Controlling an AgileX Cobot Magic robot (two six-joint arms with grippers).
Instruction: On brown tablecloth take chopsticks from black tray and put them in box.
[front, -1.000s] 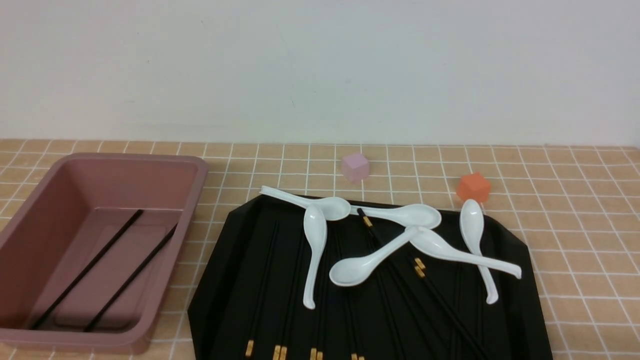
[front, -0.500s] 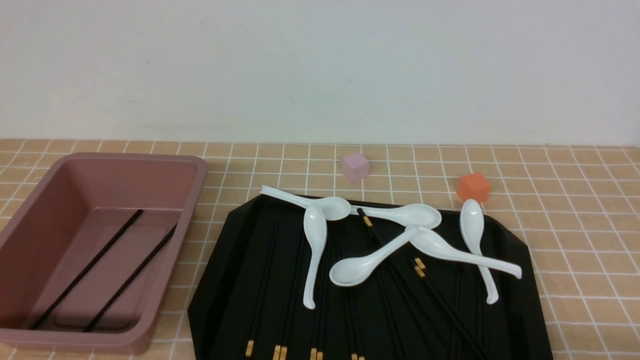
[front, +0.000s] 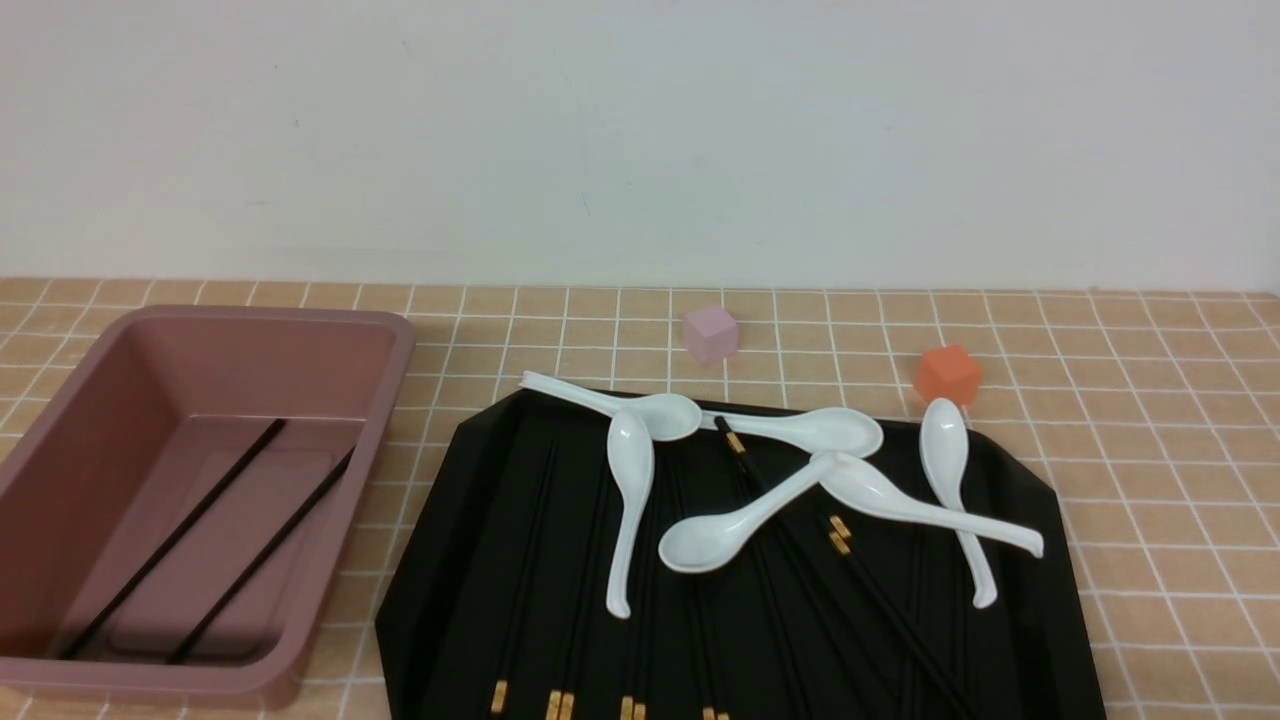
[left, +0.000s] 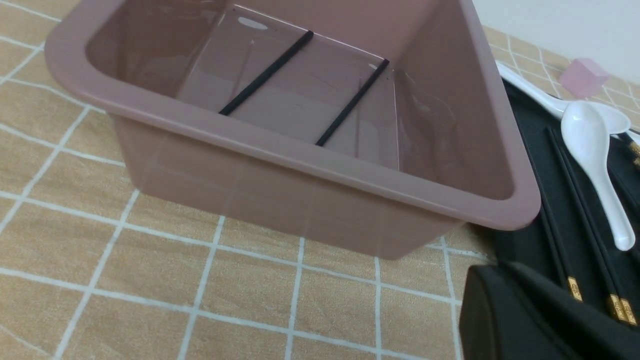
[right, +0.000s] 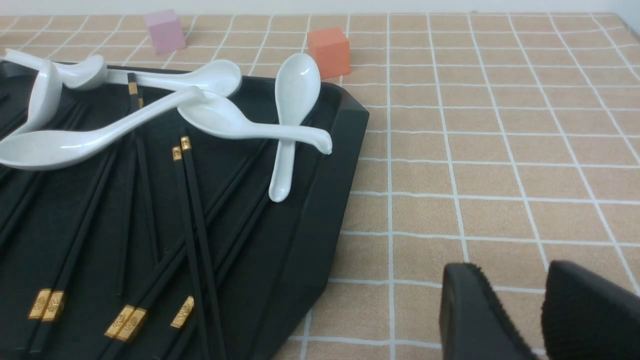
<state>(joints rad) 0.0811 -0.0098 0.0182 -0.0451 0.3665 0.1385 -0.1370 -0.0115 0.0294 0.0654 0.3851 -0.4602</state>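
Cloth: the tan-orange brown tablecloth (front: 1150, 480) with its grid of thin white lines lies under everything, giving a flat bed for both containers.
Tray: the large glossy black tray (front: 1040, 560) with cut-off corners sits at the centre-right, probably so either arm can reach into it.
Box: the deep dusty-pink plastic box (front: 395, 400) stands just beside the tray on the robot's left, near enough that a carry between them looks short (a judgement, not a thing seen).
Spoons: 6 white ceramic soup spoons (front: 630, 500) lie across the far half of the tray, some resting over the sticks, so those sticks will likely be awkward to lift.
Chopsticks in tray: many thin black chopsticks with gold bands (front: 850, 570) lie mostly lengthwise on the tray floor, most with their gold ends towards the robot.
Chopsticks in box: 2 black sticks (left: 270, 72) lie slanted on the box floor, so the task looks only just begun.
Left gripper: the left gripper (left: 525, 315) shows only as a dark mass low beside the box's near corner; its jaws are closed and carry nothing visible.
Right gripper: the right gripper (right: 515, 310) hovers over bare cloth beside the tray, pads slightly apart, nothing between them.
Cubes: a small pink cube (front: 711, 333) and a small orange cube (front: 946, 374) sit on the cloth beyond the tray, apart from the task.
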